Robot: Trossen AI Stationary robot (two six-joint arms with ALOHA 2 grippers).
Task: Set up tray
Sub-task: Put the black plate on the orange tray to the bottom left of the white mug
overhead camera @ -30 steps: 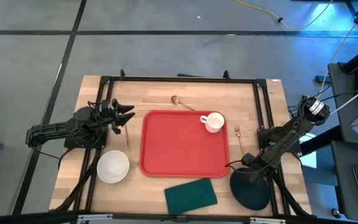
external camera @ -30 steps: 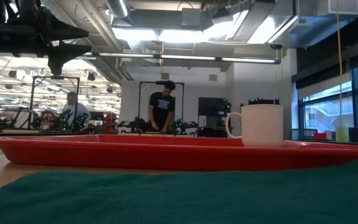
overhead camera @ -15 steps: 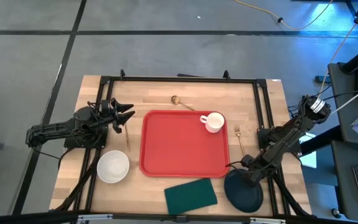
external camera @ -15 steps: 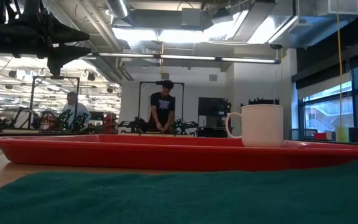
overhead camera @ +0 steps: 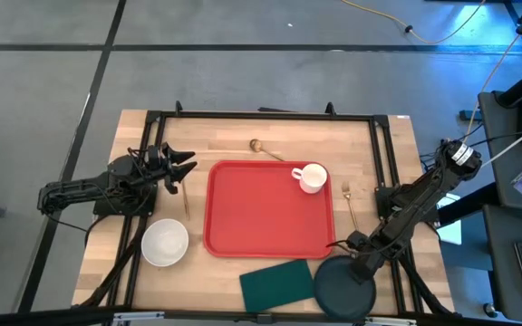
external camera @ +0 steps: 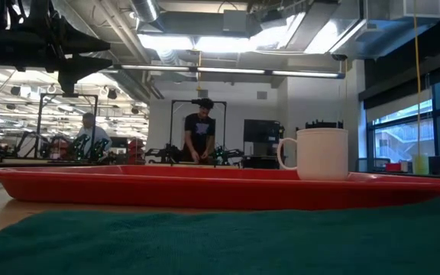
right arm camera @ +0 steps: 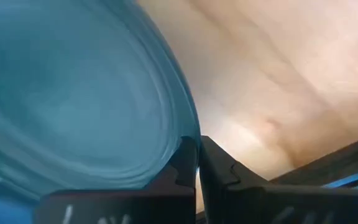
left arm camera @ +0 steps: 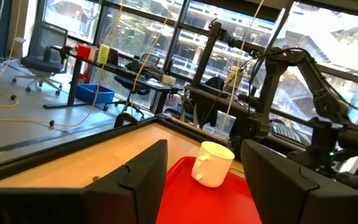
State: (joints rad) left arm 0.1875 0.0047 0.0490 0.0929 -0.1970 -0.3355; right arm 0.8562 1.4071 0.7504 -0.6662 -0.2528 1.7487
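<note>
The red tray [overhead camera: 265, 217] lies flat mid-table with a white cup [overhead camera: 312, 177] standing in its far right corner; both also show in the low view, tray [external camera: 166, 189] and cup [external camera: 321, 153]. A dark round plate [overhead camera: 341, 288] is at the near right, its left edge by the green cloth [overhead camera: 277, 282]. My right gripper [overhead camera: 358, 257] is shut on the plate. My left gripper [overhead camera: 185, 168] hovers open left of the tray, nothing between its fingers [left arm camera: 143, 174]. My right gripper pinches the plate's rim [right arm camera: 190, 134] between its two fingers, one above and one under, at the plate's far right side [overhead camera: 355, 264]. The fingers slant down from the far right. Whether the plate is clear of the table, I cannot tell.
A white bowl [overhead camera: 165, 242] sits near left of the tray. A gold knife [overhead camera: 186, 203] lies left of it, a gold fork [overhead camera: 348, 203] right of it, a gold spoon [overhead camera: 263, 148] beyond its far rim. A black frame [overhead camera: 261, 115] borders the table.
My right gripper has gone toward the table's left and near edges, and the dark plate has moved with it, from right of the green cloth to right beside the cloth's right end.
</note>
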